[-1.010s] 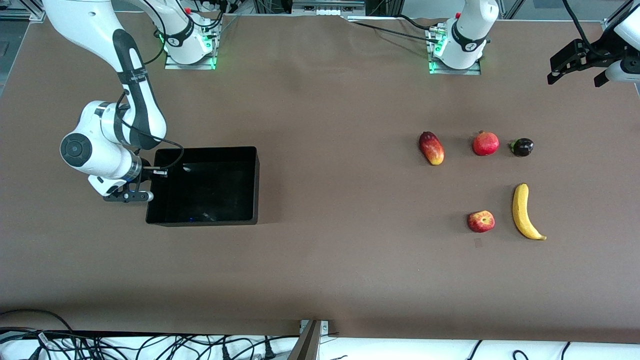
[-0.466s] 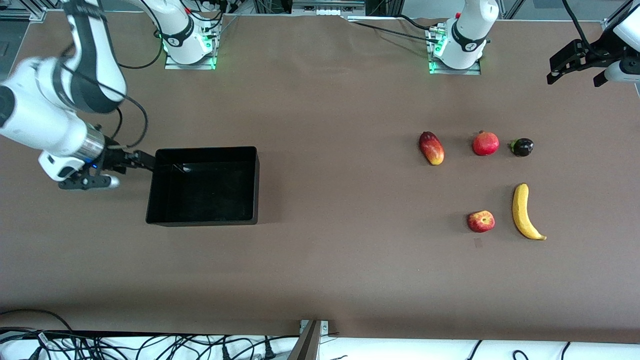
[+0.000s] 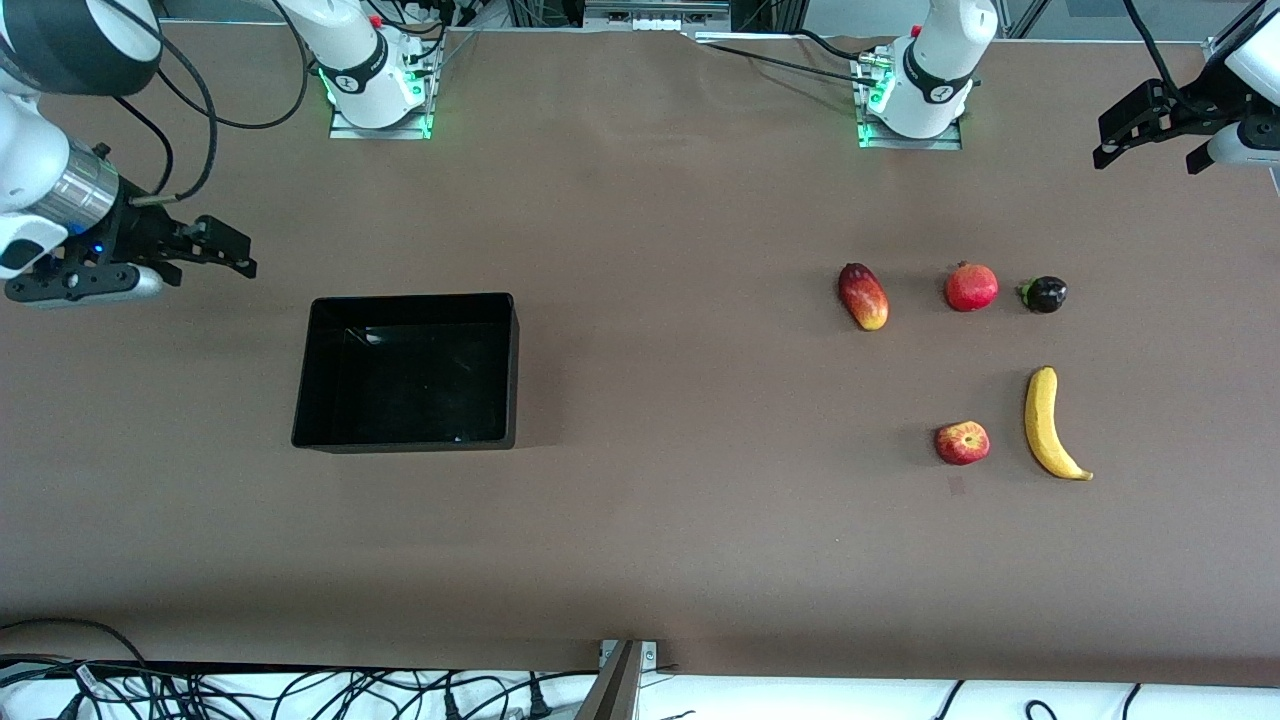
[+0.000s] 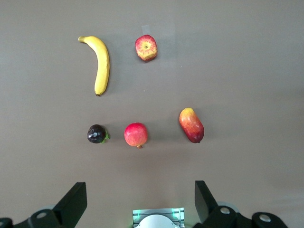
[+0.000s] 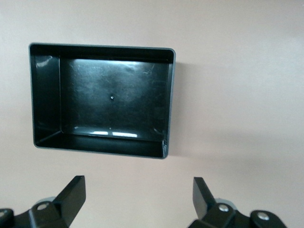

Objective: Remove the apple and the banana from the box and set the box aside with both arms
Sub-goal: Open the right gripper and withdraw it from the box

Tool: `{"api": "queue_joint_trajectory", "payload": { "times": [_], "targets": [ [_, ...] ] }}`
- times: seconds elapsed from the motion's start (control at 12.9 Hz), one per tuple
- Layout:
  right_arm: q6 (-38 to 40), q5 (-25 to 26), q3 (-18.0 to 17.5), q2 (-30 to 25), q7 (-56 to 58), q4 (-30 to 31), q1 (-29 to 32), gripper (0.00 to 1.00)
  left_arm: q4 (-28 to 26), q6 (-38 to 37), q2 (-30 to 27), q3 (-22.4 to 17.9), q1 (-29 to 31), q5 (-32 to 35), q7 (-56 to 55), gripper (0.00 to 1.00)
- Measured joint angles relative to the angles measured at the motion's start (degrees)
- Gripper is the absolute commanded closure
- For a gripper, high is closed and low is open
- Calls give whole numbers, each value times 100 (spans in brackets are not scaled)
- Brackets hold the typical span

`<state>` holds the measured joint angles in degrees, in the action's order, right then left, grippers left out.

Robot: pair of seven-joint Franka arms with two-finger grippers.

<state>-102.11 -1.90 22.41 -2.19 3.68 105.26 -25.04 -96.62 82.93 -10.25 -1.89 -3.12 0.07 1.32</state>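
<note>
Judging retreat the step in hand: advised keeping high, clear of rim, no nudging | found shallow glossy black plastic box empty, mid-frame toward right arm's end | noted small red-yellow apple just beside long yellow banana, lower frame, left arm's end | saw right gripper over table near box, fingers apart, empty | saw left gripper waiting near upper frame edge, fingers apart | read no labels or writing

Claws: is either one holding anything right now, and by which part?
Nothing is held. Right claw is open beside the box; left claw waits open.

five fruits, one box
</note>
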Motion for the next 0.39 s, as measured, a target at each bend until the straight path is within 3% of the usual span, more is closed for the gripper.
{"api": "queue_joint_trajectory", "payload": {
  "times": [0.23, 0.39],
  "targets": [
    [236, 114, -1468, -26, -29, -102, 1399, 0, -13, 0, 0, -3, -1, 0, 0, 0],
    [263, 114, -1850, -25, -37, -122, 1850, 0, -23, 0, 0, -3, -2, 0, 0, 0]
  ]
}}
